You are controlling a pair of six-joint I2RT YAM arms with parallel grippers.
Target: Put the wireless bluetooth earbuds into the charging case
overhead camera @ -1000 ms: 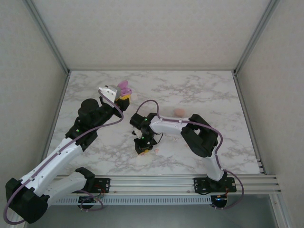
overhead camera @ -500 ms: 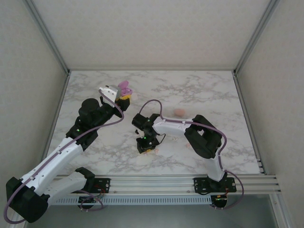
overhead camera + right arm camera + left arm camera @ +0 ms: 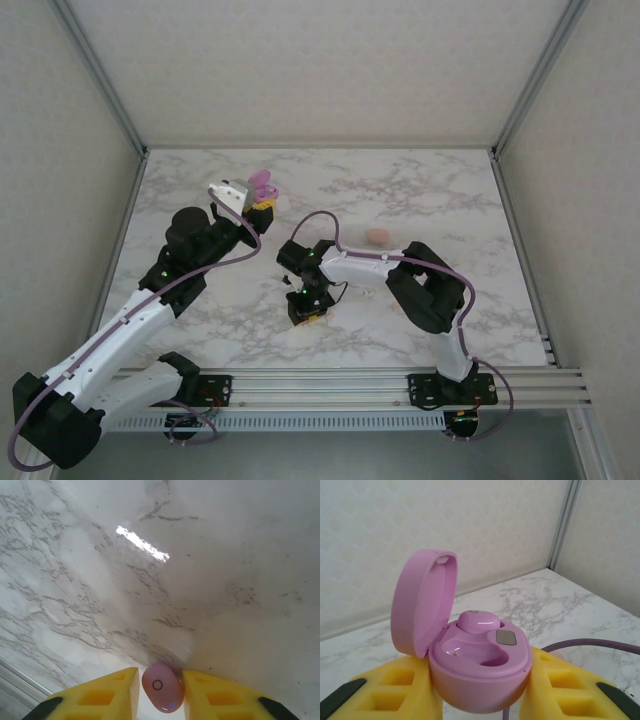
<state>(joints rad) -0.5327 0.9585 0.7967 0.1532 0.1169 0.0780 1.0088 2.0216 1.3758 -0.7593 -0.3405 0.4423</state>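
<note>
Right wrist view: closing on the small pink earbud (image 3: 161, 687) between the partly open right fingers (image 3: 306, 313), low over the bench (image 3: 450, 200), its long side pointing along the fingers. Holding the open pink case (image 3: 480, 667) tight in the left fingers (image 3: 262, 207), lifted up, off to the left and farther back from that bud. Probably needing to go into the empty cup (image 3: 470, 655) beside the other earbud (image 3: 477, 622) already sitting inside.
</note>
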